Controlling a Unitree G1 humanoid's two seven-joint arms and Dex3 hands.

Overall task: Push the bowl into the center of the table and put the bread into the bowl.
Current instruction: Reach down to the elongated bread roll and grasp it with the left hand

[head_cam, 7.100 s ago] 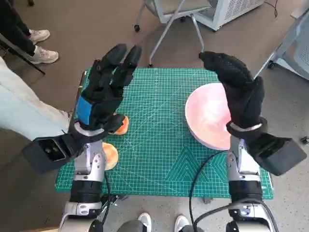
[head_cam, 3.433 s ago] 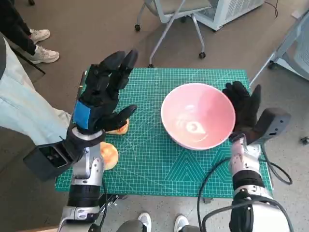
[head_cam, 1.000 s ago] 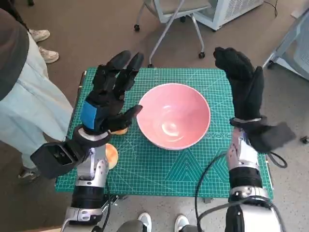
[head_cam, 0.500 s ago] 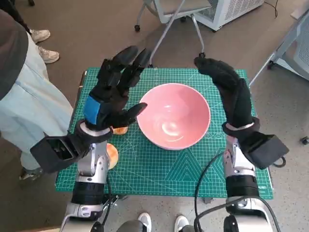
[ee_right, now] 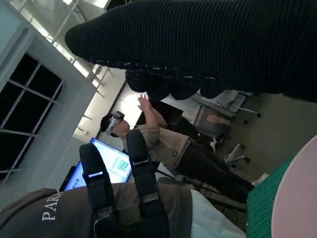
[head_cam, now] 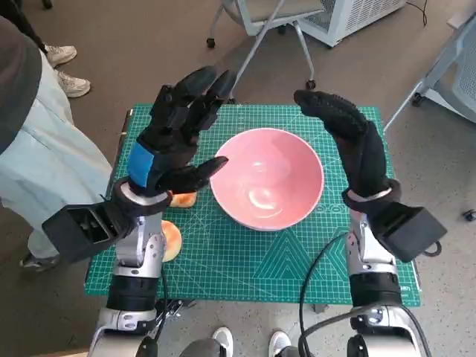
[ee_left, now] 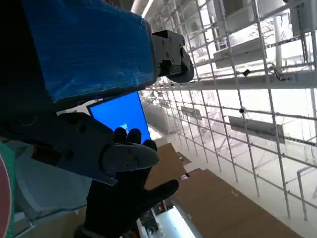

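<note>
Reaching for the round orange-brown bread [head_cam: 183,198] left of the centred glossy pink bowl [head_cam: 268,177], you risk knocking that bowl with your spread, empty left hand [head_cam: 169,141] (right hand [head_cam: 348,141] likewise spread, holding nothing).

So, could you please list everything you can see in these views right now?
bowl: one, pink, near the middle of the mat
bread: two orange-tan pieces by the mat's left edge, one mostly hidden under the left hand, the other nearer the robot
cutting mat: one, green with a grid, covering the table
office chair: at least two, grey, on the floor beyond the table
person: at least two, one in pale trousers, standing left of the table
left hand: black with blue tape, raised, fingers spread, holding nothing
right hand: black knitted glove, raised beside the bowl, holding nothing
</note>
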